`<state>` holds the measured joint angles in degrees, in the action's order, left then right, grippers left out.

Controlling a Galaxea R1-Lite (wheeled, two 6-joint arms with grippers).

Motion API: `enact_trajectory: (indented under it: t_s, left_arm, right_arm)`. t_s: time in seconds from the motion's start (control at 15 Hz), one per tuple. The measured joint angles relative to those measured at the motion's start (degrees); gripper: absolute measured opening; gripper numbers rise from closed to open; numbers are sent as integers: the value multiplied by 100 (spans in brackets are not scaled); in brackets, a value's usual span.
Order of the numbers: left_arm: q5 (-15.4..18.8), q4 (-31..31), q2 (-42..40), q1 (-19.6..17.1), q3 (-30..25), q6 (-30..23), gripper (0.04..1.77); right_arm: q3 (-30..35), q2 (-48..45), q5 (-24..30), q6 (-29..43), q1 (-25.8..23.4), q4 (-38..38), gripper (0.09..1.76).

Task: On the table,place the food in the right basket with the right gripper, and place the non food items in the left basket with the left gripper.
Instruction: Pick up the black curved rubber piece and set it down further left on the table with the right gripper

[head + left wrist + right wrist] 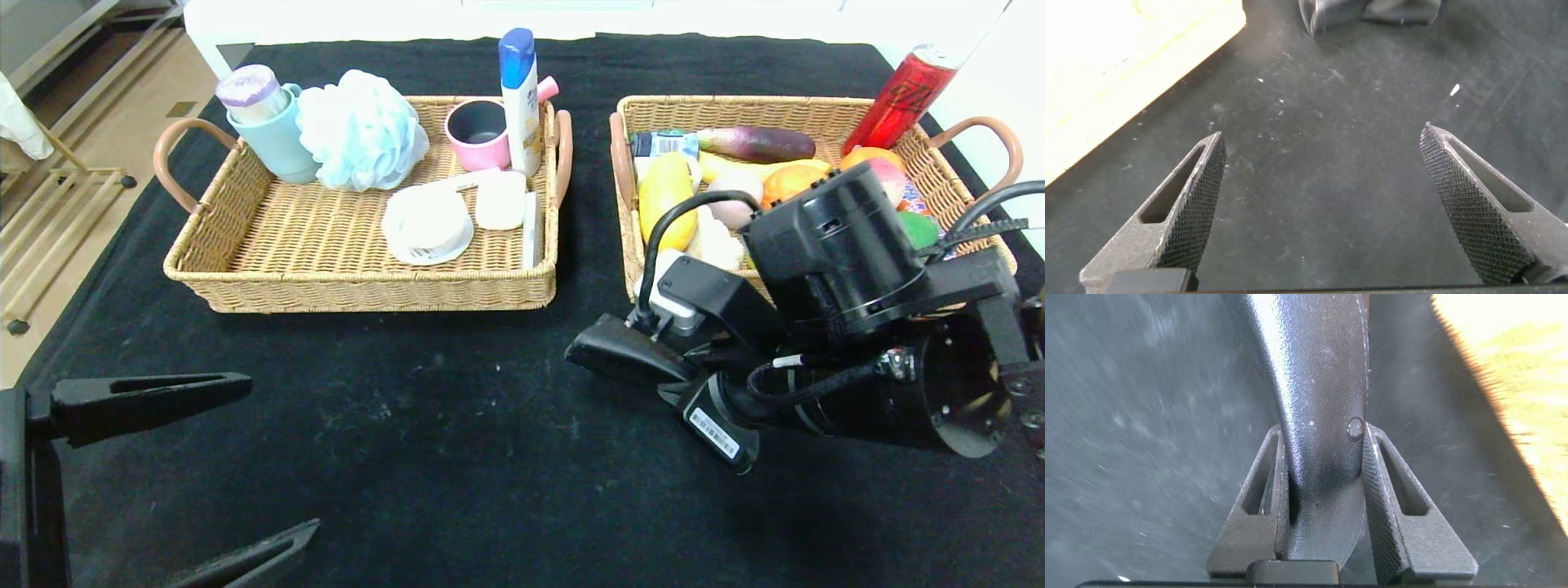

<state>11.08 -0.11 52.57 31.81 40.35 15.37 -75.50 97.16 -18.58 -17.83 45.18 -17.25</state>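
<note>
— What is the right pincer [608,353] doing?

— It is squeezing the black hair dryer's handle tight between its two fingers [1392,510]. It is hanging over the bench [457,457], just in front of the right basket [824,110], near that basket's front left corner.

— Is the hair dryer touching the bench?

— I cannot tell. In the head view it is showing as a dark lump [620,351] at the tip of the right arm.

— And the left pincer [212,465]?

— It is sitting wide open at the near left edge of the bench, holding nothing. Its two fingers [1192,204] are well apart over bare black cloth.

— Where is the food?

— It is lying in the right basket. The yellow loaf [665,196] is at the left side, and the pale bun [735,196] is just beside it.

— And the white tub?

— The tub [426,222] is resting in the left basket [359,282], near the front right, beside a white block [500,200].
</note>
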Motion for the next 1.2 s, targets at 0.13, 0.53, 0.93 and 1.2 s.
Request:
enact_trajectory:
  t_s: [0.13,0.53,0.93,1.2]
  left_arm:
    - [-37,1,-17,-9,52,-7,172]
    - [-139,517,-307,-22,416,-24,172]
    - [-328,823,-596,-44,780,-50,172]
    - [-312,818,-629,-24,755,-38,172]
  right_arm:
    - [-269,-63,12,660,197,-2,61]
    - [-1336,469,91,2701,970,-157,61]
    - [-1781,1106,329,3853,1446,-59,60]
    - [-1960,1453,317,4170,1284,286,59]
